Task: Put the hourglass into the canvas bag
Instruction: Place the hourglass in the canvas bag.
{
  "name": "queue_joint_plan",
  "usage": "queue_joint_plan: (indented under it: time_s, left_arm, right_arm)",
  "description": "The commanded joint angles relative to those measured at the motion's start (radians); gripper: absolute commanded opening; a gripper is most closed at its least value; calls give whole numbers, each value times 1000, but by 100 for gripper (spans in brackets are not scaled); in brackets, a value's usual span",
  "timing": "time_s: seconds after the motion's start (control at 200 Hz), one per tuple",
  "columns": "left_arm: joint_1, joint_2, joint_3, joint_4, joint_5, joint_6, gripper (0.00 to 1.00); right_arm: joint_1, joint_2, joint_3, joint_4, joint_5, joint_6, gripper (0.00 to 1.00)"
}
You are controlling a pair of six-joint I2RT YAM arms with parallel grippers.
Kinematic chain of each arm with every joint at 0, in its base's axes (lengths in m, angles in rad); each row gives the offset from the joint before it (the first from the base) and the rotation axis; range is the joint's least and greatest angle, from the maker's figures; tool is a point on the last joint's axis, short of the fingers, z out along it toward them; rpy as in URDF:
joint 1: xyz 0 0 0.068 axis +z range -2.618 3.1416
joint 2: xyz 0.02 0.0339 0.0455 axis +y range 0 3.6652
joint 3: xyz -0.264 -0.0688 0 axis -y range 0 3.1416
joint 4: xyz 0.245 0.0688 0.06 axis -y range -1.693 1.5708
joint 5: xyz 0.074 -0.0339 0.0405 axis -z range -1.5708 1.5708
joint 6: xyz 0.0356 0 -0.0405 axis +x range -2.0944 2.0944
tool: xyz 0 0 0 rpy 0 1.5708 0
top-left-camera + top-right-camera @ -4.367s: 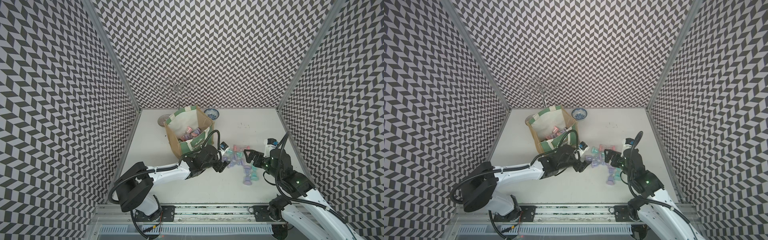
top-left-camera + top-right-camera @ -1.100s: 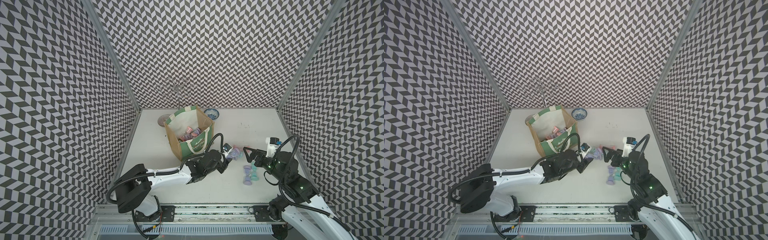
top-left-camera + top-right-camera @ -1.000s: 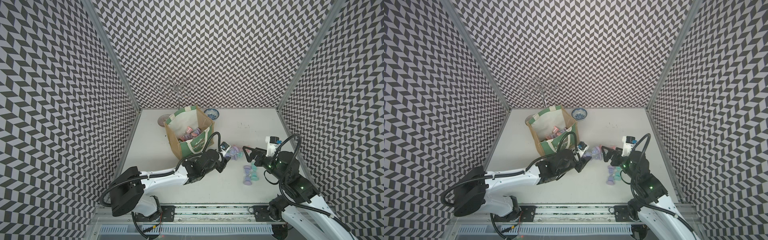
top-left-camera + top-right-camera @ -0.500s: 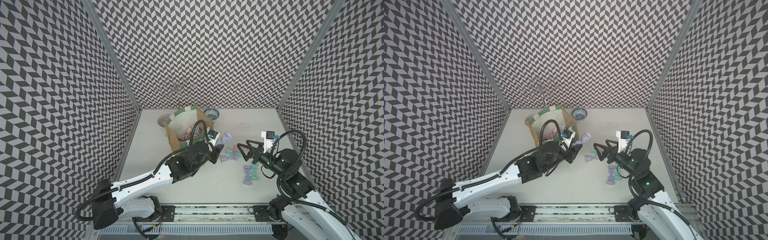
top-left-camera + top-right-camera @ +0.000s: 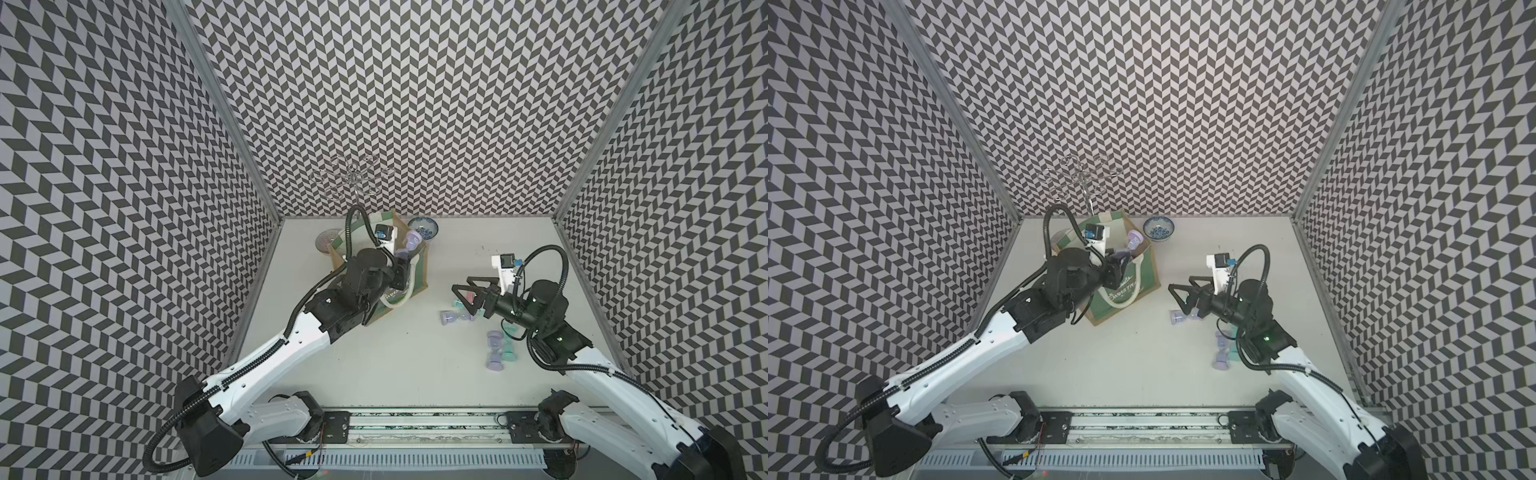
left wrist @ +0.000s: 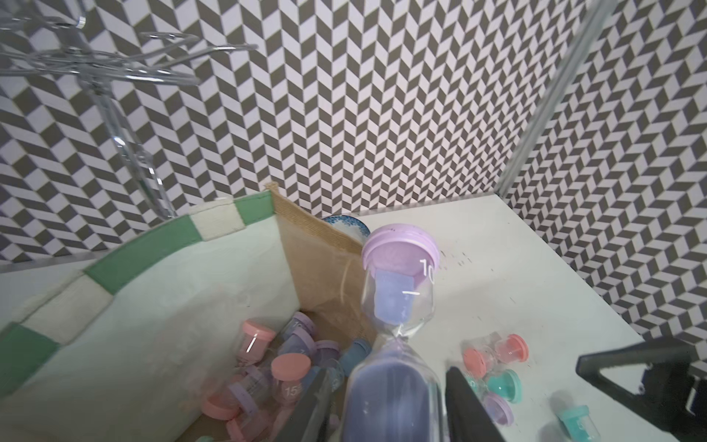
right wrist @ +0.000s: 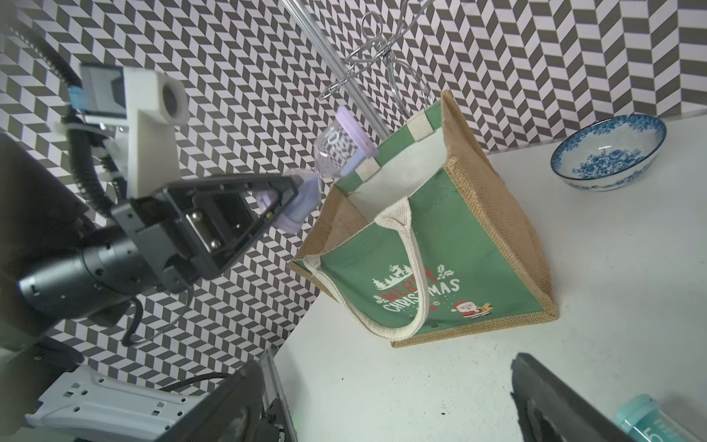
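left gripper (image 6: 390, 398) clamped on the lower bulb of a purple hourglass (image 6: 398, 287), no gap visible. hourglass held tilted above the open mouth of the canvas bag (image 7: 440, 268), with its upper cap near the tan side wall, not inside yet. pink and purple hourglasses (image 6: 267, 367) already lie in the bag. right gripper (image 5: 463, 297) spread wide, empty, over loose hourglasses (image 5: 494, 353) on the white table (image 5: 395, 374). blue-white bowl (image 5: 423, 229) sits just behind the bag. chevron walls (image 5: 415, 104) on three sides.
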Motion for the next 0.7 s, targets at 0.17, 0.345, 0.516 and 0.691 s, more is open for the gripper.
queue_joint_plan:
  time_s: [0.17,0.345,0.516,0.691]
  left_arm:
    - [166,98,55,-13,65,-61,26]
    - [228,181,74,6,116,-65,26]
    - [277,277,105,-19,164,-67,26]
    - [303,341,99,-21,186,-62,28]
  right_arm:
    - [13,78,63,124,-83,-25,99]
    - [19,106,74,123,-77,-29,99]
    - [20,113,83,110,-67,-36,99]
    - [19,114,86,103,-65,-32,99]
